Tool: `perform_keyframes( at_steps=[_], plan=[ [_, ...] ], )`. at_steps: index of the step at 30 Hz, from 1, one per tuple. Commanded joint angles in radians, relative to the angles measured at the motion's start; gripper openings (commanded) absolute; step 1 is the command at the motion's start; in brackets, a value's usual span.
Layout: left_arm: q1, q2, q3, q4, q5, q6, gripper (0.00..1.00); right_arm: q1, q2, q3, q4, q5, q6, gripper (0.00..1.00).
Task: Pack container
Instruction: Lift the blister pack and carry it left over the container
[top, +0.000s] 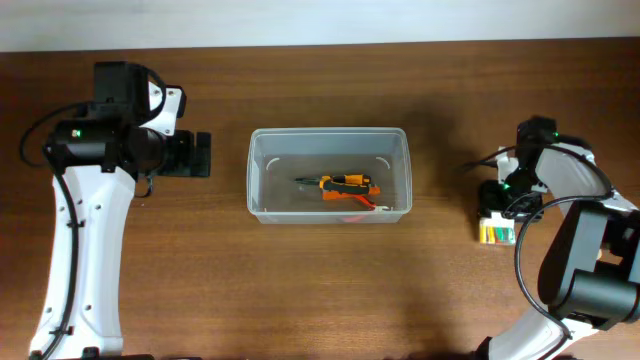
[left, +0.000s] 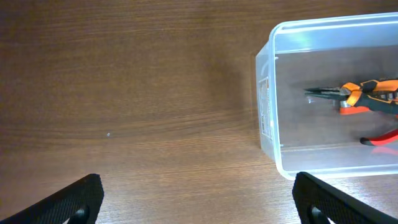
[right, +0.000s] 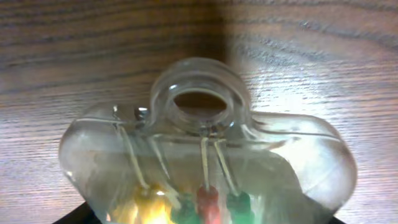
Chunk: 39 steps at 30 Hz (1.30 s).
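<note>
The container, a large clear tub, stands at the table's middle and holds orange-and-black pliers and a red-handled tool. It also shows in the left wrist view with the pliers. My left gripper is open and empty over bare wood, just left of the tub. My right gripper is at the far right, down on the small clear case of bits. In the right wrist view the case fills the space between the jaws, which show only as dark corners.
The wooden table stretches around the tub. The right arm's base and links rise at the right edge, close to the small case. The left arm stands along the left side.
</note>
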Motion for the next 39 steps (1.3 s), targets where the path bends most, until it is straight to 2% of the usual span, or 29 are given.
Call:
perform_keyframes(
  at_steps=[1,11,22,32,39],
  plan=[
    [0.003,0.0,0.018,0.0,-0.003,0.002,0.99,0.003,0.009,0.037,-0.02,0.009,0.004,0.63],
    [0.003,0.0,0.018,0.0,-0.003,0.002,0.99,0.004,0.009,0.14,-0.129,0.019,0.004,0.61],
    [0.003,0.0,0.018,0.0,-0.003,0.002,0.99,0.035,0.009,0.519,-0.358,0.031,0.003,0.62],
    [0.003,0.0,0.018,0.0,-0.003,0.002,0.99,0.247,0.009,0.755,-0.479,0.031,-0.08,0.62],
    [0.003,0.0,0.018,0.0,-0.003,0.002,0.99,0.464,0.009,0.769,-0.479,0.031,-0.158,0.63]
  ],
)
